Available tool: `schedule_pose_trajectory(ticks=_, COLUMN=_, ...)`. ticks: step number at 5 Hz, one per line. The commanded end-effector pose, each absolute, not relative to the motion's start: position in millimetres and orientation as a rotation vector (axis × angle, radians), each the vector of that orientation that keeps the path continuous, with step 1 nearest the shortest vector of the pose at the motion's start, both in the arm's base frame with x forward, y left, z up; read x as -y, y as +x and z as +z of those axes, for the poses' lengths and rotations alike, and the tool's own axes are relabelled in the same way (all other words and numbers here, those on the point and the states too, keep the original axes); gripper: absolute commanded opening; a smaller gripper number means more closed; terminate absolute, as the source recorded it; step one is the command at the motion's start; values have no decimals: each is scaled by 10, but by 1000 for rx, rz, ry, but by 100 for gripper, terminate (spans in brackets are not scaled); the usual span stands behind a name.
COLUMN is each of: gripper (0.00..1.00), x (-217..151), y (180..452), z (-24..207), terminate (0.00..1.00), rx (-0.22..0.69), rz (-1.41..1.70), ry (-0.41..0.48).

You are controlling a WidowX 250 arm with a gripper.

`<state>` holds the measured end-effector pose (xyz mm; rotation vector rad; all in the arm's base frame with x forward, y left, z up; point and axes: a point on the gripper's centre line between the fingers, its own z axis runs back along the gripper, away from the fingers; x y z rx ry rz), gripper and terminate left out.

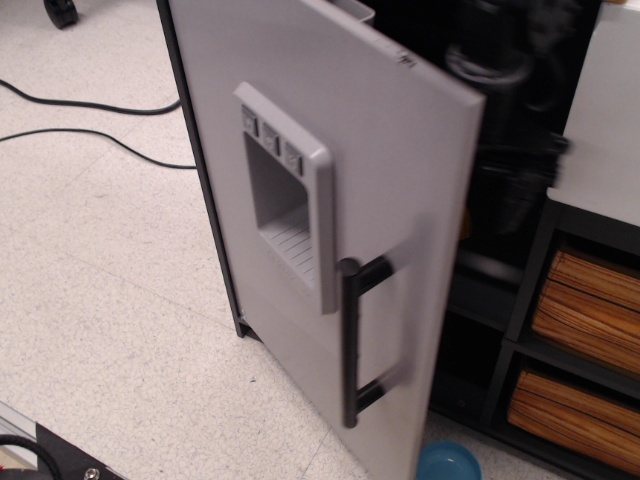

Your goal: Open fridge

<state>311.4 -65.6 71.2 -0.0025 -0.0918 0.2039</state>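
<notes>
A blue bowl (449, 464) is sitting on the floor right under the free edge of the fridge (300, 120) door, so I am watching that the bottom corner is passing over it and not catching it. The fridge is standing left of centre on the speckled floor, its grey door hanging partly open, the black bar handle (349, 340) and the dispenser panel (290, 205) facing me. Behind the door edge I am seeing only a dark blur that I take to be my gripper (510, 130); I cannot tell how far its jaws are apart or whether they are holding anything. To do this well, I judge I should be following the hinge's arc with steady pressure near the free edge, keeping clear of the shelf unit (560, 300) and its baskets (585, 300) beyond.
</notes>
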Motion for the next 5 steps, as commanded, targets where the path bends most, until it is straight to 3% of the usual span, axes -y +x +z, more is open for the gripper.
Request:
schedule_pose_trajectory(ticks=1, gripper=100, x=278, y=2702, z=885, terminate=0, rx=162, rz=115, ry=10)
schedule_pose_trajectory(ticks=2, gripper=100, x=97, y=2477, z=883, terminate=0, rx=206, rz=62, ry=27)
schedule_pose_trajectory(ticks=4, gripper=100, x=-305, y=2274, z=864, terminate=0, rx=221, rz=9, ry=29)
schedule_pose_trajectory(ticks=5, gripper=100, x=-533, y=2242, z=845, terminate=100, rx=227, rz=12, ry=44)
